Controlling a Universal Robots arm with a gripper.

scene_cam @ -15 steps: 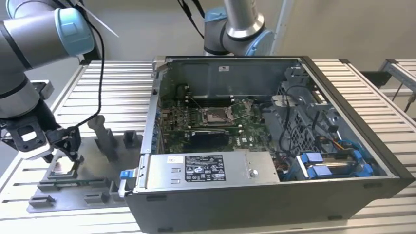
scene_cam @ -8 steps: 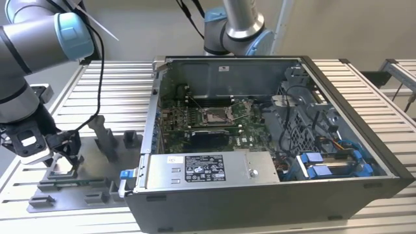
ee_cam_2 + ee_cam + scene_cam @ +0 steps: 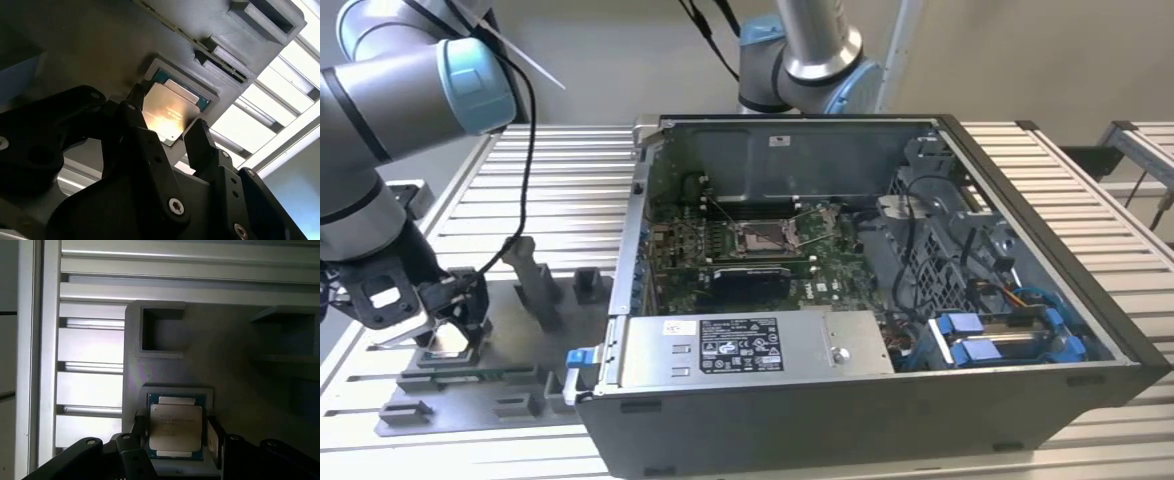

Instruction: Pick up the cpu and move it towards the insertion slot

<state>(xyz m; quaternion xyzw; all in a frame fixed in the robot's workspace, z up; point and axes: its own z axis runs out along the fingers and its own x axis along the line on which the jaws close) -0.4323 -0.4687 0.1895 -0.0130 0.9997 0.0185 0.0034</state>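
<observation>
The gripper hangs over the grey tray at the exterior view's left of the table. The cpu lies flat in a tray recess. Jaws are narrowly apart, one beside each opposite cpu edge. The slot sits in the open case, well apart to the right.
</observation>
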